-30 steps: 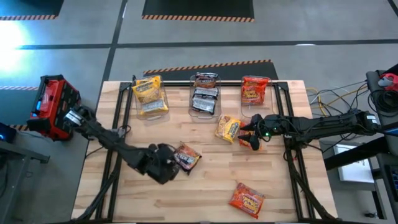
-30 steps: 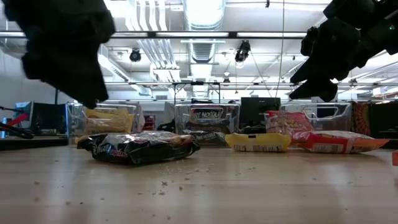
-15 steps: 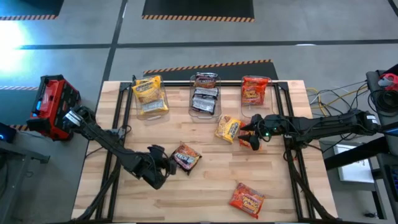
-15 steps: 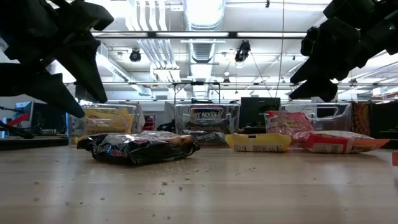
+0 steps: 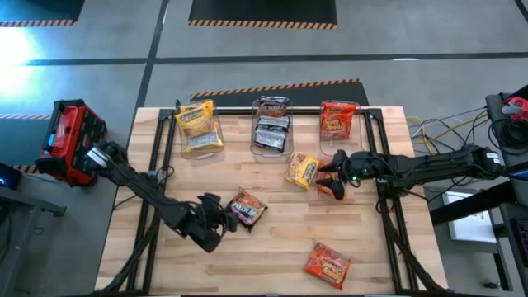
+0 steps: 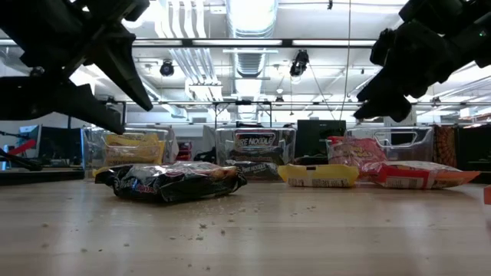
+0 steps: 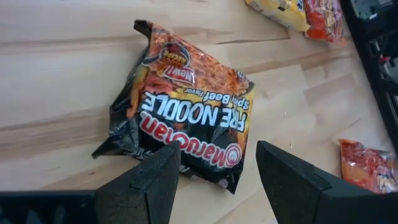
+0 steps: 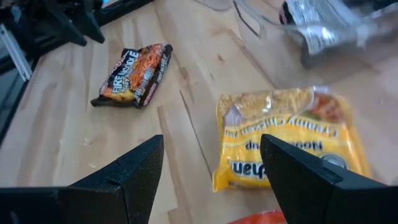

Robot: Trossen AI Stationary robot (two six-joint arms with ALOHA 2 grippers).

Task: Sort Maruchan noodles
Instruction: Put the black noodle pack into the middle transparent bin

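I have the left gripper [image 7: 214,186] spread and empty, hovering over the dark packet [image 7: 186,127] so its two fingers straddle the wrapper's near edge; I judge this a line-up for a pinch, since nothing is gripped yet; the wrapper reads "Maruchan FIRE NOODLE, Spicy Beef flavor". My right gripper [image 8: 211,177] is likewise parted and holds nothing, poised just above the yellow packet [image 8: 289,140], whose print I read as "Creamy Chicken"; a red packet [image 5: 328,265] lies well apart from both. Beyond the grippers, three clear bins [image 5: 271,132] hold yellow, dark and red packs, so I judge colour decides each drop.
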